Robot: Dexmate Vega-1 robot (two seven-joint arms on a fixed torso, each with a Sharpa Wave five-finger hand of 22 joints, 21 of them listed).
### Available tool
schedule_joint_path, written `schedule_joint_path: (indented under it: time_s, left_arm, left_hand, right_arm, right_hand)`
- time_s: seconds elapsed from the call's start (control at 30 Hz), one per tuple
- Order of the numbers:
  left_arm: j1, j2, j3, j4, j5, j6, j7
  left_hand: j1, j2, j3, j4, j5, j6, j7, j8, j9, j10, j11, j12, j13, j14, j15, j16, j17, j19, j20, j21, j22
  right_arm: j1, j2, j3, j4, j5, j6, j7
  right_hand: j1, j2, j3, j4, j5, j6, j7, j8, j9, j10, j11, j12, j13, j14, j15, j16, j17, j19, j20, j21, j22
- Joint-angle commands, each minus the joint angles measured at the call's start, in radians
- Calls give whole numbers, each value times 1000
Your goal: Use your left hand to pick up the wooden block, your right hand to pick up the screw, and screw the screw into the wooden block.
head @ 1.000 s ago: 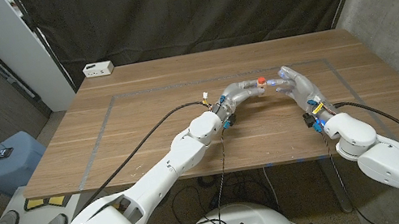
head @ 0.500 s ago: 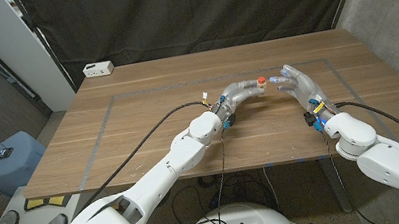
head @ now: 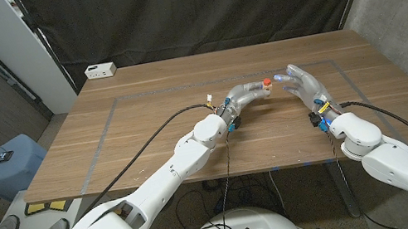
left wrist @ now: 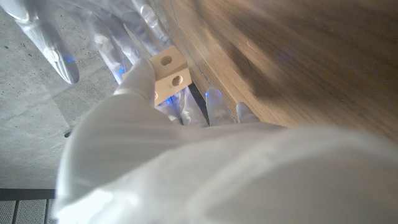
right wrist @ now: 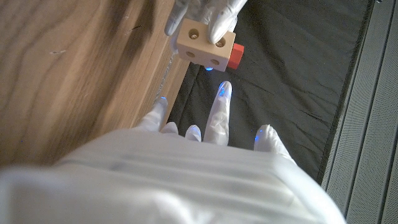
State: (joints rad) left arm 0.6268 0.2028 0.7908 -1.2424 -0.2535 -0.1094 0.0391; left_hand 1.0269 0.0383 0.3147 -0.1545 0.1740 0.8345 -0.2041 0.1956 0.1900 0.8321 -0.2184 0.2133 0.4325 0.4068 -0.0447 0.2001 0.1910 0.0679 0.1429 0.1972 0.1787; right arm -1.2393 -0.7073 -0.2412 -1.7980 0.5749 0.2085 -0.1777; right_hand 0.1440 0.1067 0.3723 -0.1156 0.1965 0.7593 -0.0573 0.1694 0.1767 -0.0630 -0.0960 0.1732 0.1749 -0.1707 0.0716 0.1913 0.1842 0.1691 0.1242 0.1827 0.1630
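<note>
Left hand (head: 249, 95) grips wooden block (right wrist: 205, 45) above table (head: 148, 133), mid-table; pale cube, smooth, drilled round holes. Red screw (right wrist: 234, 55) sits in block's side. My right hand (head: 305, 86) just beside, fingers spread, empty. Judging screwing step; next I need fingertips on red head, then twist.

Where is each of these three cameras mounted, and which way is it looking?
Head view: on the robot's head, looking down at the table; both arms show, left hand holding the wooden block.
Left wrist view: behind the left hand, facing the wooden block.
Right wrist view: behind the right hand, fingers apart, facing the block with the red screw in its side.
Both wrist views share the block.
</note>
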Motion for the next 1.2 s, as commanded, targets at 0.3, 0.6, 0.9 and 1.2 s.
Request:
schedule_joint_path:
  time_s: [0.3,0.6,0.9,1.2]
  left_arm:
    - [-2,-3,3,3,2,7,1]
    - [-4,-6,3,8,1,6,1]
    - [-7,-9,3,15,0,6,1]
    - [-13,-15,3,29,-2,2,-4]
  left_hand:
    - [-3,-1,0,4,4,1,0,4,0,12,-2,16,13,1,-61,10,2,1,1,6,4]
    - [-6,3,-2,7,5,8,-7,6,0,11,-1,15,14,0,-58,11,2,1,3,6,4]
    - [-17,7,-6,13,7,10,-12,7,0,14,-1,15,15,1,-55,13,4,0,3,5,4]
    - [-34,8,-13,21,8,22,-14,10,1,22,-1,18,16,8,-54,16,4,0,5,5,3]
  right_arm:
    - [58,-13,-30,45,25,0,87]
    - [84,-17,-47,63,37,-7,120]
    - [97,-15,-56,70,42,-12,125]
    - [109,-15,-65,79,39,-9,131]
  right_hand:
    - [-41,-3,-24,23,-5,-112,-27,-3,3,-85,1,-3,2,-74,34,-6,13,-84,52,-12,5]
    - [-57,-2,-31,34,-4,-149,-39,0,2,-122,5,-3,3,-105,39,-8,15,-117,57,-12,6]
    - [-69,0,-35,44,-3,-118,-49,17,2,-132,3,2,3,-116,40,-4,17,-132,58,-8,6]
    - [-73,1,-33,48,0,-65,-43,34,2,-120,1,11,3,-116,34,1,16,-136,58,-3,6]
